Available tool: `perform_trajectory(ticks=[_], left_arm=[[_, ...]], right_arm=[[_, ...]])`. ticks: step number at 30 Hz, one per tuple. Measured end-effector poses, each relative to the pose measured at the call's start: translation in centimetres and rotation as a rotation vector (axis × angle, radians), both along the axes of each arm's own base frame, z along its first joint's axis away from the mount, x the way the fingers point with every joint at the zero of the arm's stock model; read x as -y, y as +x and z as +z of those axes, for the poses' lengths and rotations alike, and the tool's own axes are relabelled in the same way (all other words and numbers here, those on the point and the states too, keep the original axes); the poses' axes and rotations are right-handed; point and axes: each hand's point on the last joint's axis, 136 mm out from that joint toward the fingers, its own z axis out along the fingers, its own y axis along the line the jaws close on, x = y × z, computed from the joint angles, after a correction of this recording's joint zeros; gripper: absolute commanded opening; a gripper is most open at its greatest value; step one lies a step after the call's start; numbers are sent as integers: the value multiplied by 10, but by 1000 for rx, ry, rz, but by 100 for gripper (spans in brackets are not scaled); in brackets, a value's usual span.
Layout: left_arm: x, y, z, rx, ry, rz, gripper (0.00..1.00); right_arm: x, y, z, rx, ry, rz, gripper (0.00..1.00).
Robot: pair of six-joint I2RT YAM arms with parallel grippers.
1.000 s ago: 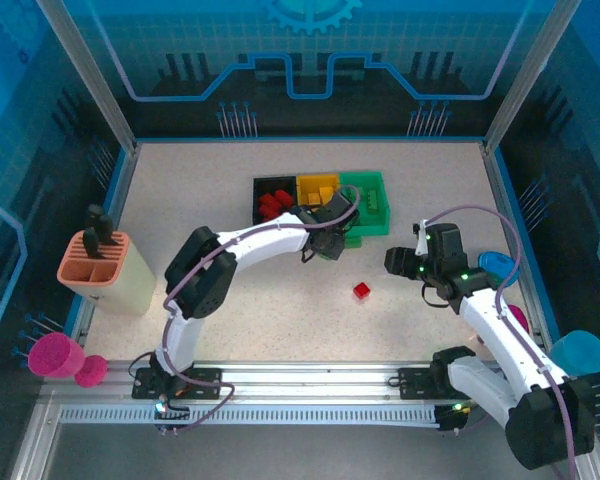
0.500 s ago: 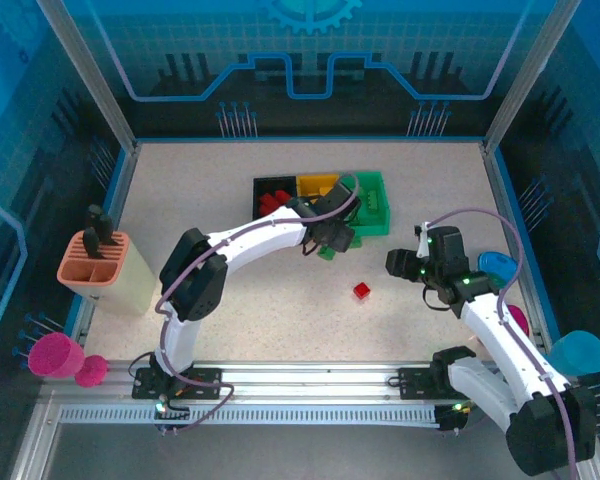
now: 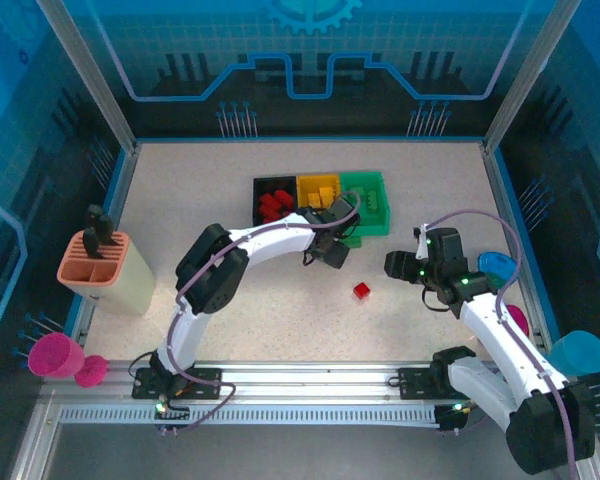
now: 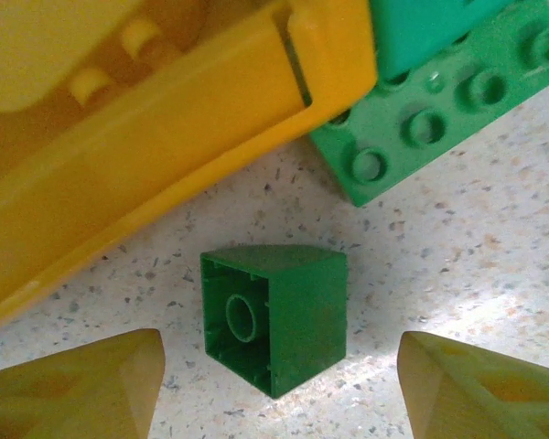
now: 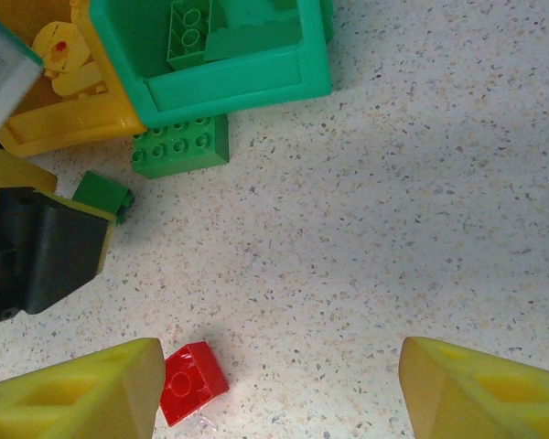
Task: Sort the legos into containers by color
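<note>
Counting three bins: black bin [image 3: 260,200], reds [image 3: 274,205]; yellow bin [image 4: 165,155], yellows [image 5: 59,55]; green bin [image 5: 229,87], greens [image 5: 190,32]. Three loose: green brick [image 4: 273,315], green plate [image 5: 180,144], red brick [image 5: 192,381]. Left gripper [image 3: 332,250], right gripper [image 5: 282,366]: wide, empty.

Three bins [image 3: 318,178] sat in a row on the table [image 3: 200,190]. A flat brick [image 5: 180,144] lay against their near side, a small brick [image 4: 274,315] just before it to the left. A third brick [image 3: 361,290] lay well nearer, apart from both

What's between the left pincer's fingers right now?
A small green brick lies on its side on the table, between the fingers of the open left pincer, touching neither. The left wrist view shows it.
</note>
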Motion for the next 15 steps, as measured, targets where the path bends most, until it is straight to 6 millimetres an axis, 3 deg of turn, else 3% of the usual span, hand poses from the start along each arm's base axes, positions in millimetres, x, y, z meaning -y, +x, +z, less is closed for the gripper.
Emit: perform_trajectory(ticks=[6, 10, 15], left_arm=[[-2, -2, -13, -32, 15, 0, 57], [-1, -4, -18, -49, 15, -1, 46], [1, -3, -16, -46, 8, -3, 37]], right_arm=[[0, 0, 2, 10, 2, 0, 69], [0, 0, 3, 10, 2, 0, 69], [0, 0, 2, 7, 2, 0, 68]])
